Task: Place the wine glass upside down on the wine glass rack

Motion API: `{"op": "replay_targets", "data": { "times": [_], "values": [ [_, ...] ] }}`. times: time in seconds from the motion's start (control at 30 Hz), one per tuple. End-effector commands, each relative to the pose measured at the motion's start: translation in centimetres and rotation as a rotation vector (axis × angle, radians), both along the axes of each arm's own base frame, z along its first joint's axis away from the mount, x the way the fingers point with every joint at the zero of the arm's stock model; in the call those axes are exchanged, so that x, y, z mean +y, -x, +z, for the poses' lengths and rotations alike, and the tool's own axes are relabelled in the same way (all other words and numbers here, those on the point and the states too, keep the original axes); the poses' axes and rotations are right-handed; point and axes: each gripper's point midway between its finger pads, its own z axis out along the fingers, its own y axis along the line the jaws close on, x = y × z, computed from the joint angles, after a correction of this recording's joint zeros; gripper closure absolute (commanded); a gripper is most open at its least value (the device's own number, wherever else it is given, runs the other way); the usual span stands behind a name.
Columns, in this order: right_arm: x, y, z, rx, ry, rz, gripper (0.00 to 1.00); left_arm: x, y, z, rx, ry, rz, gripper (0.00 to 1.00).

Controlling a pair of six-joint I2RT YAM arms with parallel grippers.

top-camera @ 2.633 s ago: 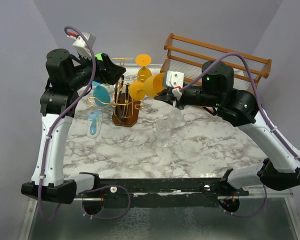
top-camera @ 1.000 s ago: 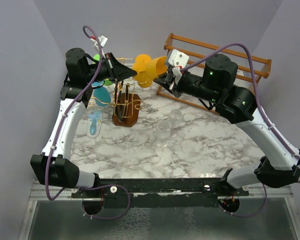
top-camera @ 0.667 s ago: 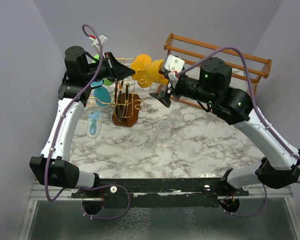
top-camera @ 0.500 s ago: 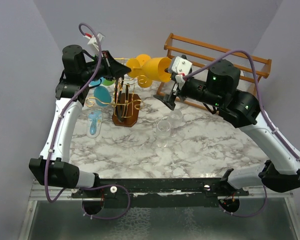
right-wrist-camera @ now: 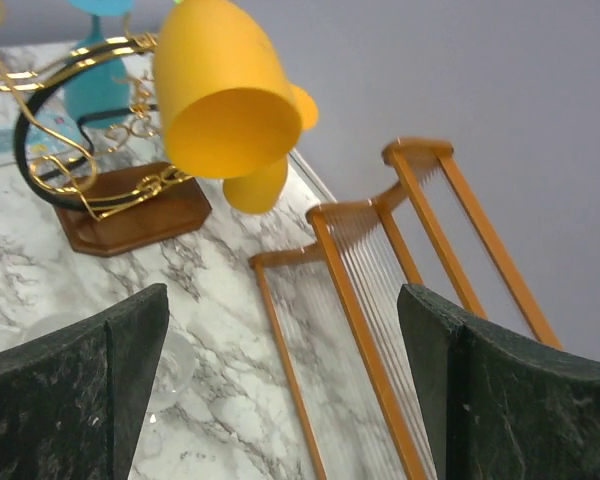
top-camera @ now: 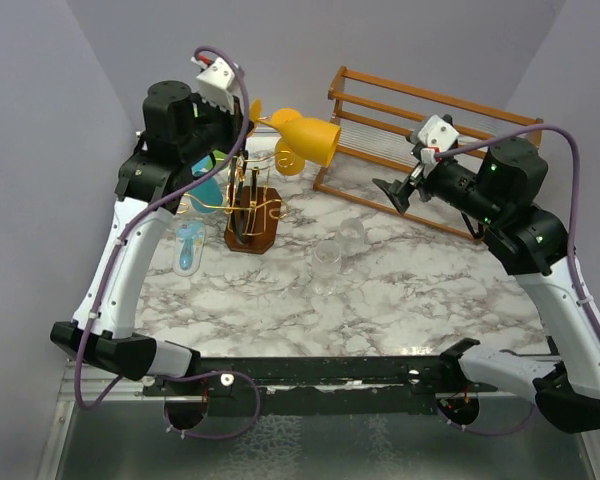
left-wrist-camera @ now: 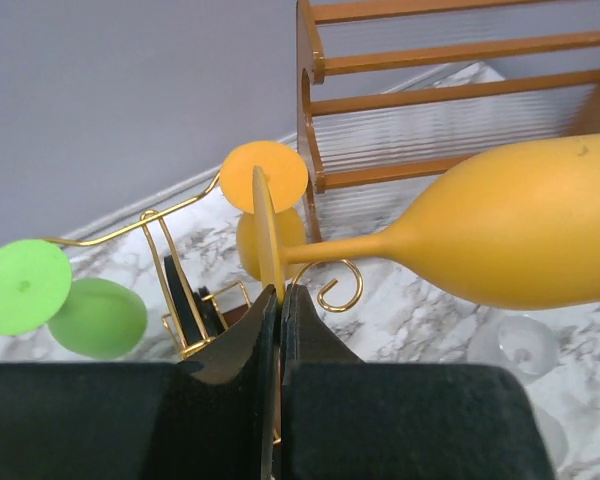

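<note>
Holding the yellow wine glass up in the air by its foot, stem about level, bowl lying on its side with the open mouth turned toward the right arm. Not hung on the wine glass rack; hovering above and a little behind its gold wire arms, off to the right of the dark wooden base.

Pinched by the left gripper, clamped flat on the thin disc of the foot (seen edge-on between the two black fingers in the left wrist view).

Hung on the wire arms: a second yellow glass just below the held one's stem, a green glass further left, and a teal glass with its bowl pointing down on the left side.

Lying flat on the marble desk just left of the base: a pale case with a blue spoon-like utensil in it. In front and to the right of the base, close together on the desk: two clear glasses, too faint to tell which way up.

Well apart from the held glass, off to the right: the right gripper, spread wide with nothing between its fingers.

Along the back right of the desk, a brown wooden slatted rack.
</note>
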Motion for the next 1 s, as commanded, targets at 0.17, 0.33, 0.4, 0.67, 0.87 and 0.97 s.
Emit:
{"op": "replay_targets", "data": {
  "times": [0.17, 0.33, 0.4, 0.67, 0.87, 0.97],
  "values": [
    [-5.0, -5.0, -6.9, 0.125, -0.04, -0.204, 0.04, -0.6, -0.5, -0.7, -0.21, -0.524, 0.074, 1.0],
    [-7.7, -7.7, -10.6, 0.186, -0.05, -0.301, 0.04, -2.6, -0.6, -2.6, -0.245, -0.705, 0.047, 1.0],
    [-8.1, -8.1, -12.1, 0.213, -0.058, -0.304, 0.04, -3.2, -0.8, -3.5, -0.25, -0.769, 0.054, 1.0],
    [-8.9, -8.3, -15.0, 0.248, -0.047, -0.312, 0.04, -5.4, 0.0, -6.6, -0.28, -0.963, -0.035, 1.0],
    [-9.1, -8.3, -16.0, 0.267, -0.041, -0.311, 0.04, -5.2, 0.4, -8.1, -0.289, -1.074, -0.05, 1.0],
    [-9.2, -8.3, -16.2, 0.266, -0.037, -0.314, 0.04, -4.8, 0.5, -8.6, -0.289, -1.12, -0.051, 1.0]
  ]
}}
